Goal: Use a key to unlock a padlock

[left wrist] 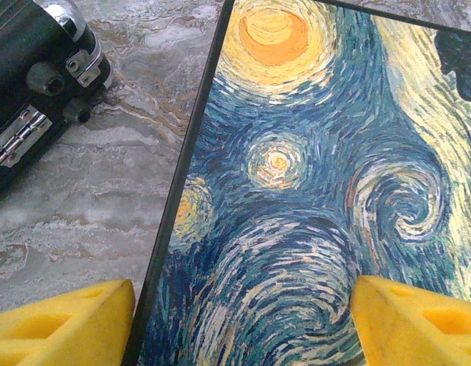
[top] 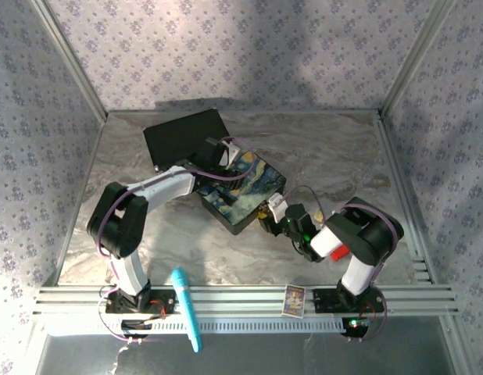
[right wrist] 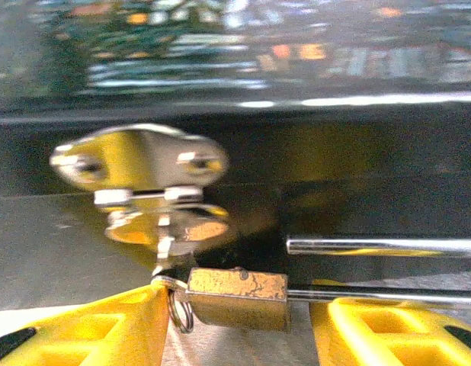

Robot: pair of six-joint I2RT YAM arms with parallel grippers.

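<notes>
The brass padlock [right wrist: 237, 297] lies on its side on the table, against the front of the painted box [top: 241, 191]. Its silver shackle [right wrist: 380, 245] runs off to the right. A thin wire ring [right wrist: 180, 311] and a sliver of silver metal, apparently the key, stick out of its left end. My right gripper [right wrist: 243, 335] straddles the padlock: the left finger [right wrist: 106, 332] touches the ring end, while the right finger [right wrist: 388, 332] stands a little clear of the body. My left gripper [left wrist: 243, 328] is open just above the box lid [left wrist: 312, 191], near its left edge.
A brass and silver hasp [right wrist: 140, 160] is on the box front above the padlock. A black case [top: 185, 134] lies behind the box, close to the left arm. A teal pen [top: 187, 308] and a small card [top: 294, 299] rest on the front rail.
</notes>
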